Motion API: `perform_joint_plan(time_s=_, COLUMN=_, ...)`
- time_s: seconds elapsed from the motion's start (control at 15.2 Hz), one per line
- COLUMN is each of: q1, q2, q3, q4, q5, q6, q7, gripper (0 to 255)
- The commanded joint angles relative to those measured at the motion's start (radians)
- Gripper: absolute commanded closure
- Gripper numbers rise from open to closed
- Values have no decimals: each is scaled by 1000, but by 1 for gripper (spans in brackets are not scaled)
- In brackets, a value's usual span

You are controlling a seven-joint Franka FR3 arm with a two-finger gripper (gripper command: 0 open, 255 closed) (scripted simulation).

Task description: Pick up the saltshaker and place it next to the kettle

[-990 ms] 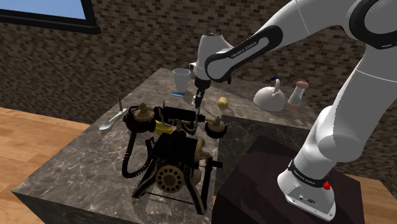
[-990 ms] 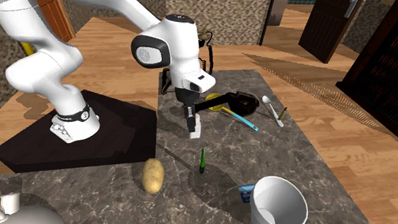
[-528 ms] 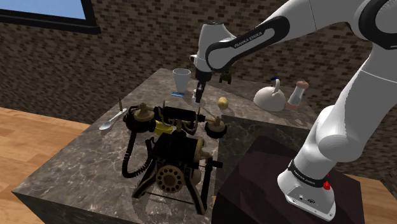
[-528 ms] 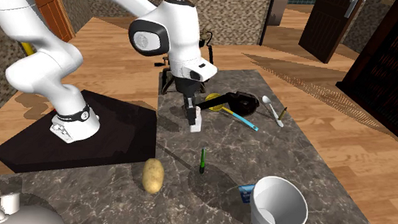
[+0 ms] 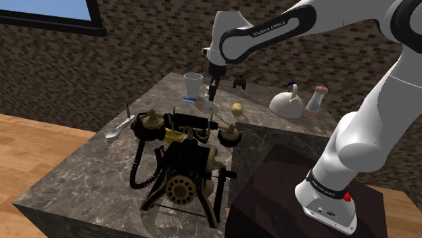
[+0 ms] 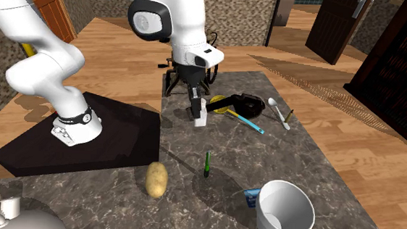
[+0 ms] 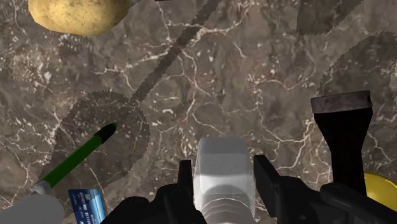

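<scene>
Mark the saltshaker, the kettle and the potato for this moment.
saltshaker (image 7: 221, 164), wrist view, middle of its pale body.
kettle (image 5: 285, 104), shoulder view, its white body.
potato (image 6: 155, 180), second exterior view, middle of its skin.

Bare counter (image 6: 316, 150) is left open under the gripper (image 6: 198, 114), which is clamped on the saltshaker (image 7: 221, 172) above the marble. Toward the kettle (image 5: 287, 103) the lane is obstructed: the potato (image 6: 156, 179) is lying between, with bare marble on either side. A green pen (image 6: 207, 163) is set nearby. The cup (image 6: 285, 209) and blue card (image 6: 251, 197) are parked at one end, the telephone (image 5: 179, 169) at the other.
</scene>
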Motion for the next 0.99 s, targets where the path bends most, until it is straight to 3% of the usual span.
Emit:
perform_joint_plan(time_s=0.0, q1=0, q2=-12, q3=0, q4=15, q5=2, q6=-28, q7=-2, gripper=255)
perform_joint_plan(time_s=0.92, q1=2, q2=-51, q3=0, q4=164, q5=11, q6=-215, q7=-17, gripper=255)
